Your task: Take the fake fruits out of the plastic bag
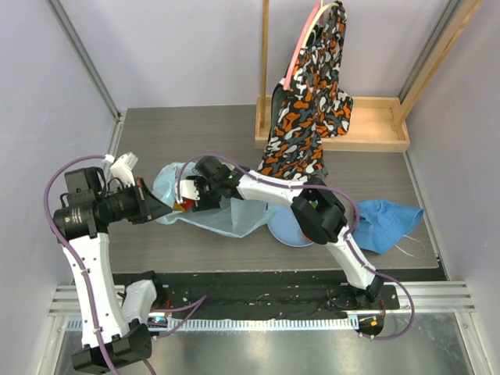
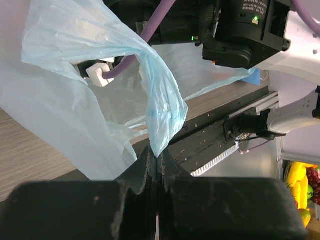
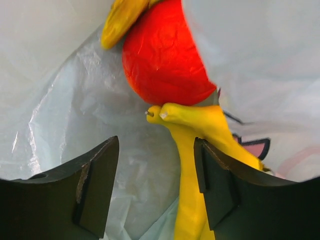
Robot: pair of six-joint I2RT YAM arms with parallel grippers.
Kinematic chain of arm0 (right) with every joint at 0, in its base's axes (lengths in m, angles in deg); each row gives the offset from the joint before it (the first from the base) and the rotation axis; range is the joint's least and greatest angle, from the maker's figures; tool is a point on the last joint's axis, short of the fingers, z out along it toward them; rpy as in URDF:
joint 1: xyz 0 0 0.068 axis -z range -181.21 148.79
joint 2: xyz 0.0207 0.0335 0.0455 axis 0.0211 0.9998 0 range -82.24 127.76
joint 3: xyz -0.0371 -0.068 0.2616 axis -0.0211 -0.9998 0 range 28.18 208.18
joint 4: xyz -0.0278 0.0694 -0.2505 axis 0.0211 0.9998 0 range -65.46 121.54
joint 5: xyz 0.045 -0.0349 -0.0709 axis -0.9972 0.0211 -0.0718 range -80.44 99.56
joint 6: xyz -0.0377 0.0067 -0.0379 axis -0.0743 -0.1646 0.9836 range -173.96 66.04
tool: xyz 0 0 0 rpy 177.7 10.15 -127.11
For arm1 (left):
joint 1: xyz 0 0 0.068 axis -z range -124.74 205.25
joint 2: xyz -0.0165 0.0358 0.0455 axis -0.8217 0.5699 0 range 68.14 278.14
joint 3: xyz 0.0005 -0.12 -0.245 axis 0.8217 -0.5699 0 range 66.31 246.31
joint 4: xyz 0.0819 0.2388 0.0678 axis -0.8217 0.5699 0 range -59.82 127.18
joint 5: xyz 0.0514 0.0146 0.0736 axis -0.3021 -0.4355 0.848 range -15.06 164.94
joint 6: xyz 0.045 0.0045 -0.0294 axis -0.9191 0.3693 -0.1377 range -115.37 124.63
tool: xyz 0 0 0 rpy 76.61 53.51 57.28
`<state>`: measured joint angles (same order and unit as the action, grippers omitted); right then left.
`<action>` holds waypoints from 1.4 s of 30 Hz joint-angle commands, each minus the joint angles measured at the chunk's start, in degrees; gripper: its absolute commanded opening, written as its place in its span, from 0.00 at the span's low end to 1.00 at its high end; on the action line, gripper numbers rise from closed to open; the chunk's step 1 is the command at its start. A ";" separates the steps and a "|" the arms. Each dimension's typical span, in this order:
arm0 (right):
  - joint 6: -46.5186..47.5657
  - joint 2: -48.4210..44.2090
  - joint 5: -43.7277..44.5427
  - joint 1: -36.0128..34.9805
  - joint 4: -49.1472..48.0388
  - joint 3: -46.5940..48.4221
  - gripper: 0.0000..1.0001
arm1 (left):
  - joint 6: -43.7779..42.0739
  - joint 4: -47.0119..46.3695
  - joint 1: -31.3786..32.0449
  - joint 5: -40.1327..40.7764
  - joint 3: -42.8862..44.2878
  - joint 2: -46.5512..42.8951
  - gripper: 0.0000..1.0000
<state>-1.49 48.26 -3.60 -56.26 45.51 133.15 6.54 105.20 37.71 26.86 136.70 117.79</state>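
The light-blue plastic bag [image 1: 226, 209] lies left of centre on the table. My left gripper [image 1: 160, 207] is shut on the bag's edge [image 2: 161, 117] and holds it up. My right gripper [image 1: 187, 199] reaches inside the bag mouth, open. In the right wrist view a yellow banana bunch [image 3: 192, 150] lies between my fingers against the right one, and a red round fruit [image 3: 162, 60] sits just beyond it. Another yellow piece [image 3: 120, 20] shows at the top. A red spot [image 1: 180, 205] shows at the bag mouth from above. The orange and green fruits are hidden.
A pale-blue plate [image 1: 289, 228] lies under my right arm. A solid blue cloth [image 1: 387, 223] is at the right. A wooden rack [image 1: 367, 125] with a patterned garment [image 1: 308, 109] stands at the back. A black rail [image 1: 258, 293] runs along the near edge.
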 commanded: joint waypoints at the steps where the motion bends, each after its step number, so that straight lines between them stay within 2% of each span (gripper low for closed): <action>1: 1.85 -4.36 -0.10 -0.76 -2.78 2.35 0.67 | -1.30 2.14 1.19 0.35 2.12 -1.13 0.00; 11: 8.17 -4.64 2.27 -2.52 -6.03 -0.64 0.66 | -1.39 2.85 2.42 0.26 4.22 -2.27 0.00; 15: 13.09 -2.71 4.89 -2.52 -9.19 -1.96 0.70 | -1.47 2.58 2.60 0.26 4.23 -2.71 0.00; 21: 23.46 -0.86 6.66 -2.17 -16.92 -6.96 0.72 | -1.47 2.50 2.77 0.35 3.97 -2.89 0.00; 23: 26.71 -0.68 8.06 -2.17 -22.44 -10.21 0.72 | -1.47 2.23 2.86 0.35 3.70 -2.89 0.00; 25: 27.34 -1.03 10.70 -2.43 -31.66 -13.91 0.72 | -1.47 2.14 2.95 0.44 3.70 -2.89 0.00; 28: 24.89 -0.33 11.76 -1.82 -31.26 -11.03 0.72 | -1.39 2.14 3.04 0.53 3.70 -2.71 0.00; 32: 24.78 1.25 11.24 -1.38 -24.14 -8.02 0.52 | -1.39 1.71 3.30 0.44 3.44 -2.28 0.00; 33: 25.14 0.82 11.24 -1.38 -23.53 -9.16 0.42 | -1.30 1.44 3.39 0.52 3.52 -2.19 0.00; 35: 25.06 0.46 11.93 -1.64 -23.00 -9.52 0.33 | -1.30 1.35 3.56 0.88 3.53 -2.01 0.00; 36: 24.36 0.11 12.29 -1.73 -21.95 -9.17 0.25 | -1.30 1.27 3.57 0.88 3.53 -1.92 0.00; 39: 19.18 -2.35 12.55 -1.99 -20.45 -7.77 0.17 | -1.30 1.09 3.83 1.23 3.52 -1.57 0.00; 42: 14.34 -6.12 11.33 -1.99 -19.57 -8.46 0.15 | -1.12 0.48 4.00 1.75 3.52 -1.22 0.00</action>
<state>21.04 48.26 8.85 -57.99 22.93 123.68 5.60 106.91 41.26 28.37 139.28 116.13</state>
